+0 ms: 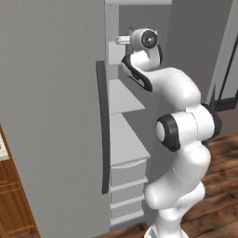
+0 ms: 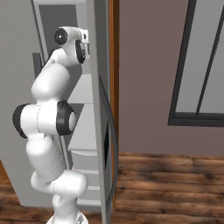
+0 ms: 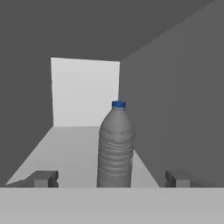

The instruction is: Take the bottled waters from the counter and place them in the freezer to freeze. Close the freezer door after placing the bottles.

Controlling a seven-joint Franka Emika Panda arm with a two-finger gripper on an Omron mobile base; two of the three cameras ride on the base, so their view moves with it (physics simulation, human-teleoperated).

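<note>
One bottled water (image 3: 115, 146), grey translucent with a blue cap, stands upright on a white shelf (image 3: 70, 148) inside the freezer (image 1: 124, 100). My gripper (image 3: 111, 179) is open, its fingertips (image 3: 43, 178) spread wide on either side of the bottle's base and apart from it. My arm reaches into the upper part of the compartment, wrist (image 1: 144, 39) at the top shelf. The freezer door (image 2: 101, 131) stands open, seen edge-on with its dark handle and black panel. A sliver of the counter (image 1: 2, 151) shows at the far left.
The fridge's other grey door (image 1: 51, 116) is shut, its dark vertical handle (image 1: 103, 130) next to the opening. White drawers (image 1: 126, 186) sit below the shelves. Wooden floor (image 2: 175, 188) and a dark-framed window (image 2: 197, 65) lie to the right.
</note>
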